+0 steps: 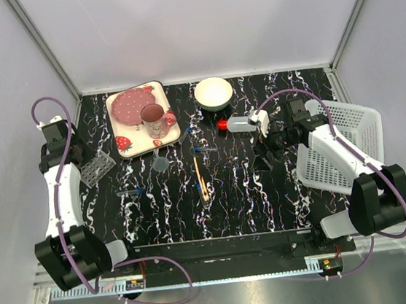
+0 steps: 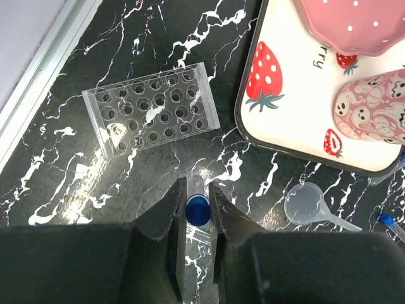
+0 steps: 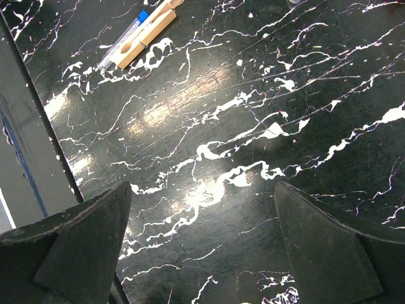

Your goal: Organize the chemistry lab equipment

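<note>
Blue cap toward us, one clear tube (image 2: pixel 197 208) sits clamped between the fingers of the left gripper (image 2: pixel 197 189), poised just short of the clear grid rack (image 2: pixel 152 109). We can't spot a single filled hole in that rack, so we reckon sorting has barely begun.

Moving outward, the tiny clear thing with a round end and a stem lies just off the corner of the strawberry-print tray (image 2: pixel 253 120). Loose tubes are scattered about, one (image 1: pixel 131 193) by the left arm and another (image 1: pixel 206 149) mid-table. The thin wooden stick (image 1: pixel 200 176) lies near the centre. The red-capped bottle (image 1: pixel 235 124) is on its side near the white bowl (image 1: pixel 213 92).

Over on the far side, the right gripper (image 3: pixel 201 190) hangs with fingers spread wide and nothing in them, above the marble tabletop (image 3: pixel 253 95) beside the white basket (image 1: pixel 345 143). By our count, nearly everything is left to do.
</note>
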